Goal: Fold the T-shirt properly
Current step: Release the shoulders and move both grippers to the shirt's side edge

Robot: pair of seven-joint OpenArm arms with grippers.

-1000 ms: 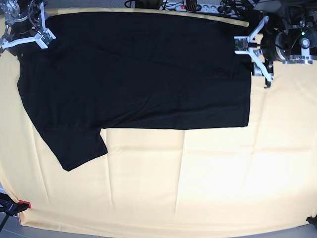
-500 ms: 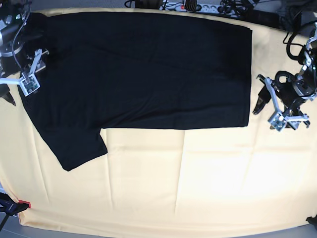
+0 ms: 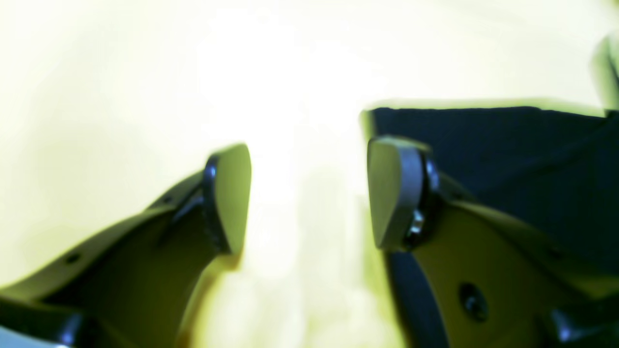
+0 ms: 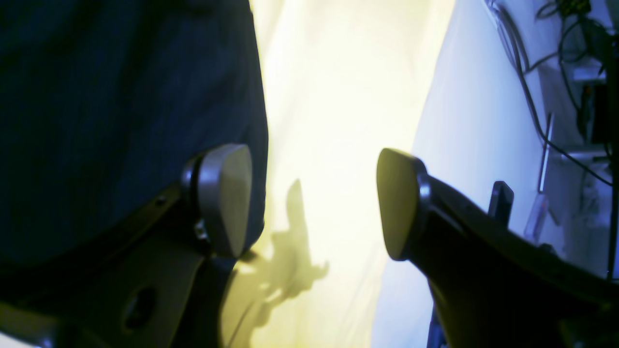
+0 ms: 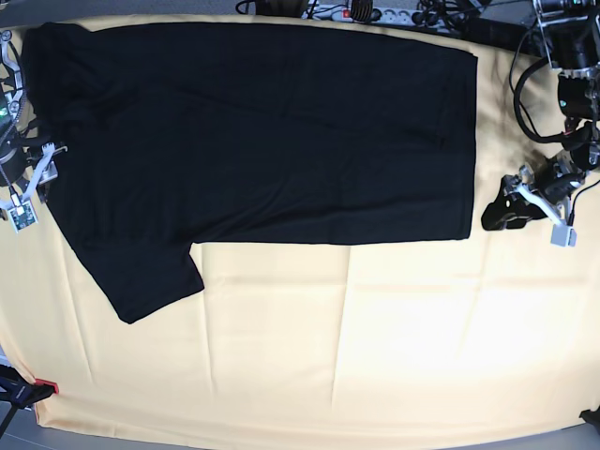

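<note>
The black T-shirt (image 5: pixel 262 131) lies flat on the yellow table cover (image 5: pixel 375 328), plain side up, with one sleeve (image 5: pixel 141 277) pointing to the front left. My left gripper (image 5: pixel 527 214) is open and empty just right of the shirt's front right corner. In the left wrist view it (image 3: pixel 309 198) hangs over bare cover, with the shirt's corner (image 3: pixel 508 154) at its right finger. My right gripper (image 5: pixel 33 187) is open and empty at the shirt's left edge. In the right wrist view it (image 4: pixel 312 200) is over the cover beside the shirt (image 4: pixel 121 96).
A power strip and cables (image 5: pixel 356 11) lie along the back edge. A black clamp with a red tip (image 5: pixel 37 386) sits at the front left corner. In the right wrist view the cover's edge gives way to pale floor (image 4: pixel 464 121) with cables.
Both grippers have left the shirt's far corners and moved toward the front along its sides. The shirt's far left part now lies flat and spread.
</note>
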